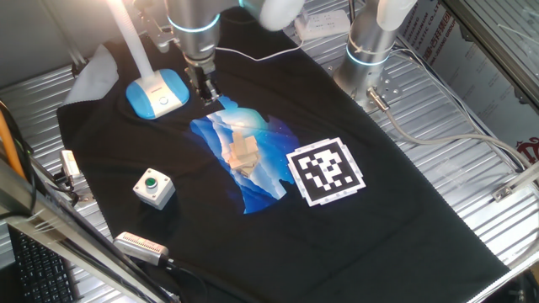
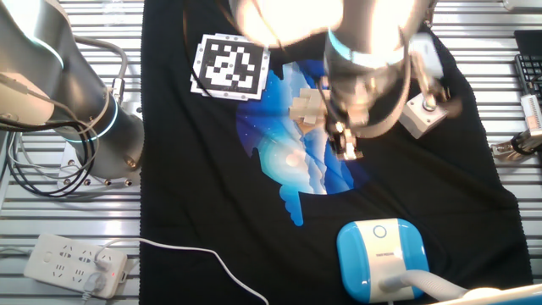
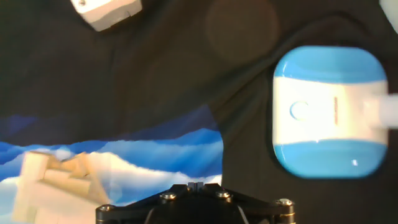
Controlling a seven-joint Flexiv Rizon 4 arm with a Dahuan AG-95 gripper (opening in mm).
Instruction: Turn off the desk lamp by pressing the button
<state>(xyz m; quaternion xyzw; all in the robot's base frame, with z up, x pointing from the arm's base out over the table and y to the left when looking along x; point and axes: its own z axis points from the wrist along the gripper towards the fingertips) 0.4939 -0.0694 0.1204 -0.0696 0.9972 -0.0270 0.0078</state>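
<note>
The desk lamp (image 1: 157,93) has an oval light-blue base with a white top face, and its slim white neck rises to the upper left. It also shows in the other fixed view (image 2: 379,254) and the hand view (image 3: 329,112). The button (image 3: 298,111) is a faint ring on the white face, also seen in the other fixed view (image 2: 378,231). My gripper (image 1: 206,91) hangs above the black cloth just right of the base, not touching it. In the hand view the gripper (image 3: 194,185) has its fingertips together with nothing between them.
A grey box with a green push-button (image 1: 153,187) sits front left. Wooden blocks (image 1: 244,151) lie on the blue print of the cloth. A black-and-white marker (image 1: 327,172) lies to the right. A second arm's base (image 1: 370,50) and a power strip (image 2: 72,263) stand at the back.
</note>
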